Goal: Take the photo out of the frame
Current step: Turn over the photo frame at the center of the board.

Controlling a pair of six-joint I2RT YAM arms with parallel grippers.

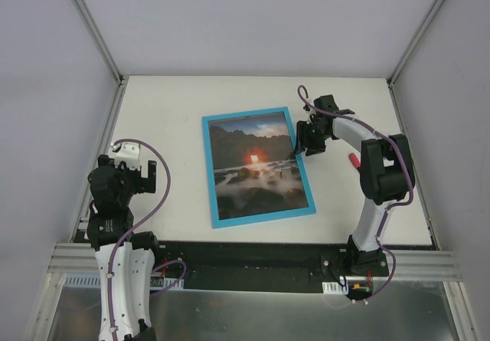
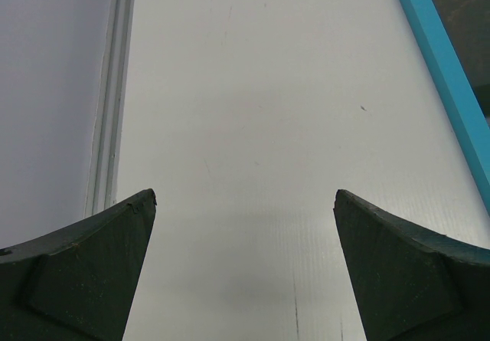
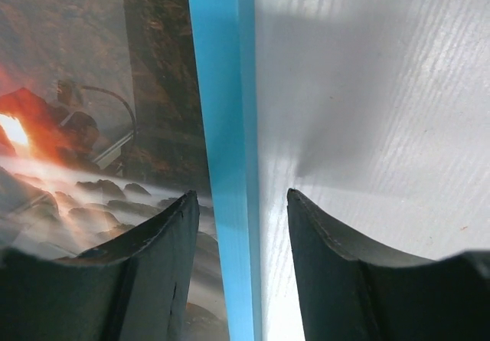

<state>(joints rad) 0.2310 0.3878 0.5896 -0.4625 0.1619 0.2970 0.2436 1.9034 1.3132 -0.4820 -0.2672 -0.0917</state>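
Right gripper (image 3: 243, 194): fingers stand apart, astride the right rail of the frame (image 3: 223, 126). One finger hangs over the photo (image 3: 92, 126), the other over the bare table (image 3: 367, 88). A gap shows between each finger and the rail, so nothing is gripped. Whether the tips touch the surface below cannot be told.

Frame: lies flat at mid-table, blue front up. Its long sides run near to far, and its far end is turned slightly left. The right gripper meets the right rail in its far half.

Photo: seated inside the frame, picture side up, with blue rim showing on all four sides. The orange glow sits near its centre, with sky toward the far end and dark rocks and misty water toward the near end. Its glossy face reflects a cable in the right wrist view.

Right arm: rises from its base at near right and bends left to the frame. A small red item (image 1: 354, 159) shows on the table beside it; what it is cannot be told.

Left gripper (image 2: 245, 195): jaws spread wide, holding nothing, over bare table left of the frame. The frame's left rail crosses the upper right corner of the left wrist view. A metal edge strip (image 2: 111, 111) borders the table at left, with grey wall beyond it.
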